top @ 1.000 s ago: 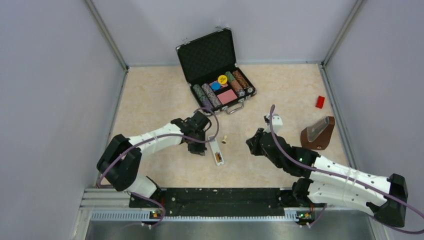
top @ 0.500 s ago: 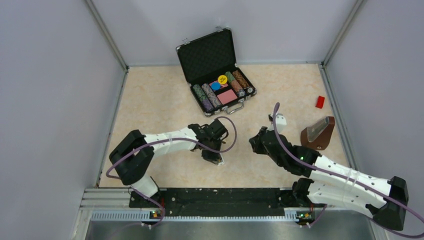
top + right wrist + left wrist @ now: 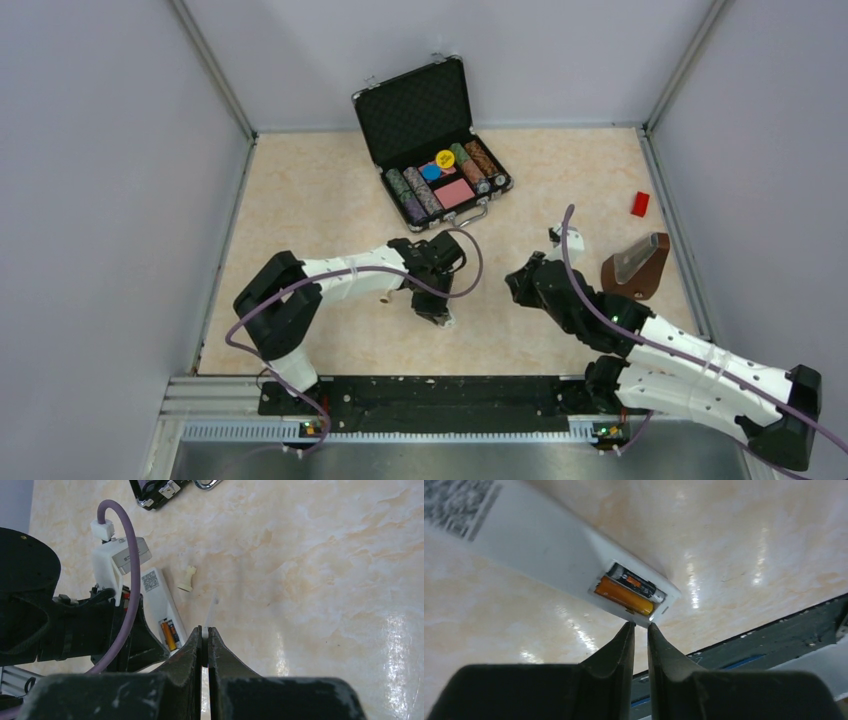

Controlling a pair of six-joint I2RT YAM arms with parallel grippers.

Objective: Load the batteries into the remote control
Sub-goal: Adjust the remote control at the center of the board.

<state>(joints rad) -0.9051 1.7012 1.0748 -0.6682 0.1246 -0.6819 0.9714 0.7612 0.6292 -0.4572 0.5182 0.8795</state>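
The remote control (image 3: 539,545) is a white bar lying flat on the table with its battery slot facing up. The copper-orange battery (image 3: 623,596) and the blackish battery (image 3: 636,582) lie side by side in the slot. My left gripper (image 3: 639,626) is slightly open and empty, its tips right at the remote's slot end. In the top view the left gripper (image 3: 436,303) covers most of the remote. My right gripper (image 3: 205,630) is shut on a thin white flat cover piece (image 3: 213,605), held edge-on just right of the remote (image 3: 159,597). It does not show in the top view (image 3: 517,280).
A cream pawn peg (image 3: 186,578) lies beside the remote. The open black chip case (image 3: 440,150) stands at the back. A brown wedge-shaped object (image 3: 635,266) and a red block (image 3: 640,204) are at the right. A black rail (image 3: 440,395) runs along the near edge.
My left gripper has moved right and come over the remote's slot end, hiding it in the top view. My right gripper has drifted slightly right, still holding the white piece.
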